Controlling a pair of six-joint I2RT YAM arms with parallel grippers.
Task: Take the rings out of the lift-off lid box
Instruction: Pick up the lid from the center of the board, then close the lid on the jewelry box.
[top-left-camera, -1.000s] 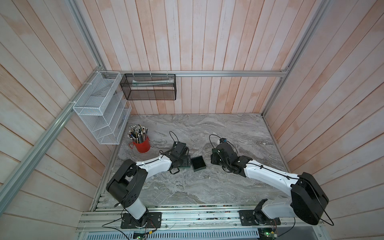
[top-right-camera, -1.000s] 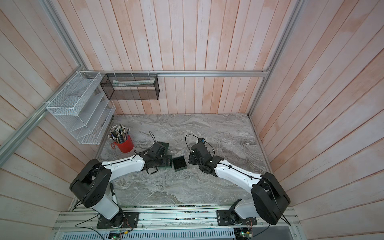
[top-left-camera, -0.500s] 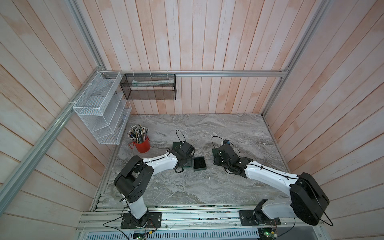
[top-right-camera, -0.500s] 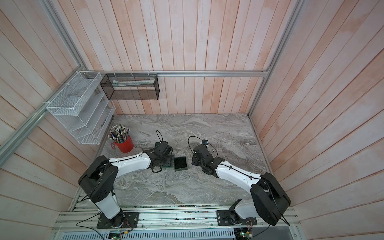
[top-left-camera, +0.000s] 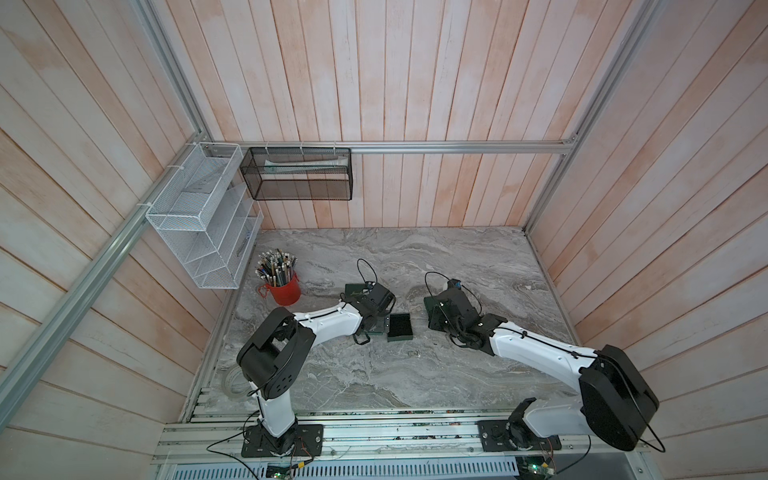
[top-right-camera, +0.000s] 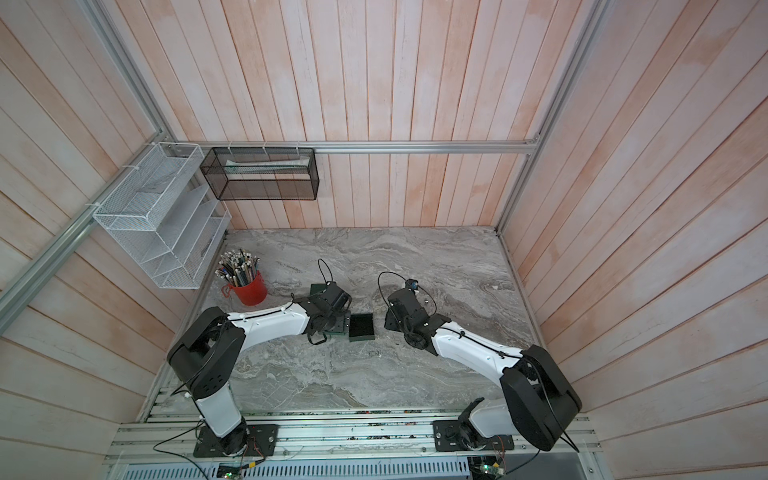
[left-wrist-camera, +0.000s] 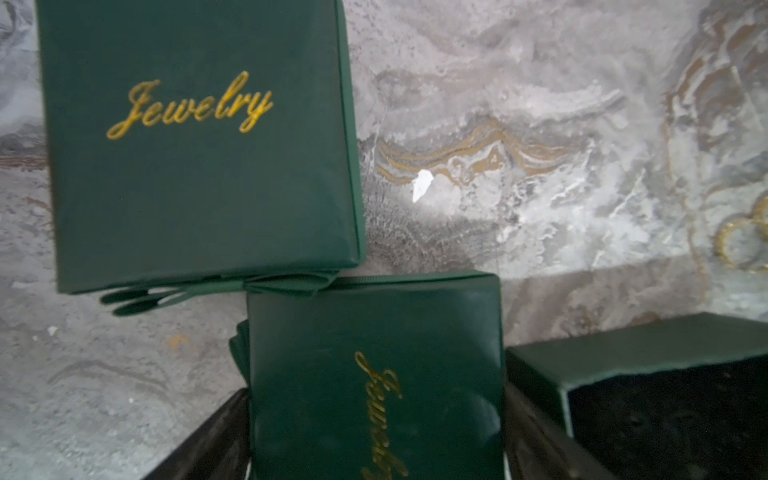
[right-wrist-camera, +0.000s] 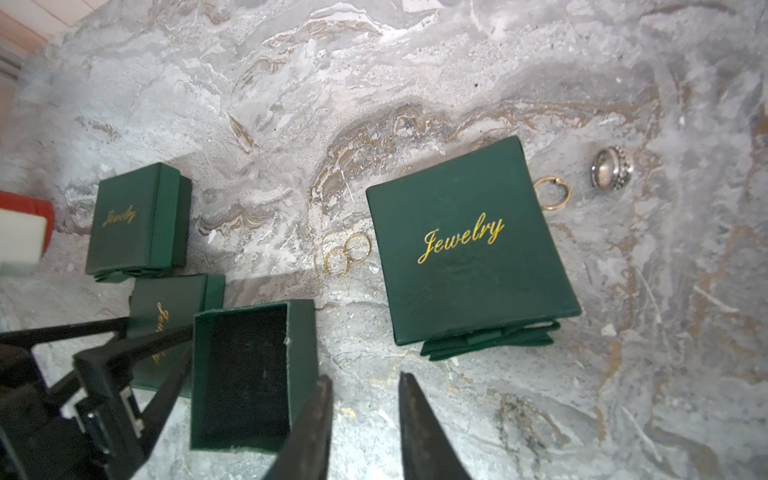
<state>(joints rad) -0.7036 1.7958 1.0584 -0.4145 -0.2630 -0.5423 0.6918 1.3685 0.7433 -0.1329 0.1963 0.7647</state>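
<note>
Between the two arms, on the marble table (top-left-camera: 457, 257), sits the open box (top-left-camera: 400, 327), plain in both top views. Its rings (right-wrist-camera: 347, 253) are too small to pick out from up there, but the right wrist shows four, all lying on the table outside the box.

The right gripper (right-wrist-camera: 365, 376) hangs low, jaws apart with nothing between them, one fingertip just beside the open box's wall (right-wrist-camera: 301, 365). Out past the fingertips lies the gold pair (right-wrist-camera: 347, 253), two hoops touching, between the open box and the lettered box (right-wrist-camera: 469, 245) and near that box's edge. Round the far side of the lettered box a gold ring (right-wrist-camera: 552, 193) lies just beside its corner, and the silver ring (right-wrist-camera: 611, 167) lies near that one, apart from it. All four lie clear of the right fingers.

The left gripper (left-wrist-camera: 376, 388) has its jaws set wide on either side of a second box (left-wrist-camera: 374, 332), which lies just beside a third box (left-wrist-camera: 199, 166); whether they press on it I cannot tell. From the left wrist the gold pair (left-wrist-camera: 742, 245) shows at the very edge of view, beyond the open box (left-wrist-camera: 623, 353) and well apart from those fingers.
</note>
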